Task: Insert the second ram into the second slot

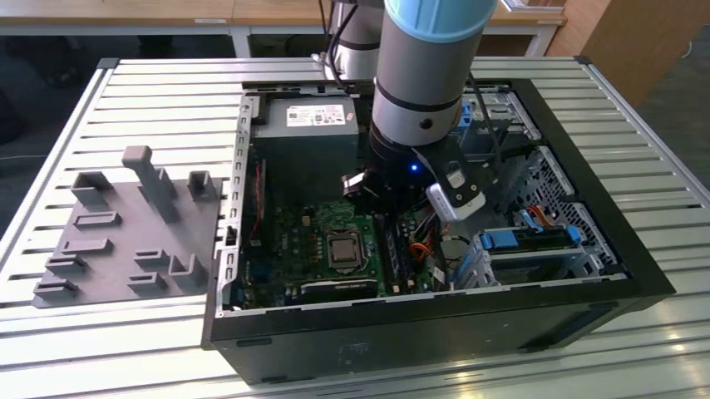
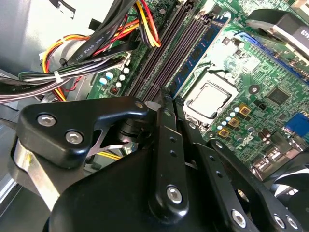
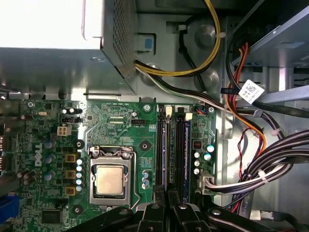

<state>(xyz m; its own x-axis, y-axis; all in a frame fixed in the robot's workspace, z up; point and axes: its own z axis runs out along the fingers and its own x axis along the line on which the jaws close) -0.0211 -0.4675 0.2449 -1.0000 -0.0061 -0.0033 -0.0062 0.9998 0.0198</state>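
As the gripper [image 2: 170, 96] hovers pressed together, the second ram [image 2: 202, 46] runs lengthwise straight away from it, seemingly already slotted.

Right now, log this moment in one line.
arm: inside PC case | gripper: over memory slots, beside CPU socket | blue ram: seated nearest socket

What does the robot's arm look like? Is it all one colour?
No. The arm is a round silver-grey tube with a light blue cap on top, black rings and a tiny blue light. A pale grey box is fixed at its wrist. The gripper is black, built from flat bars with shiny silver screws.
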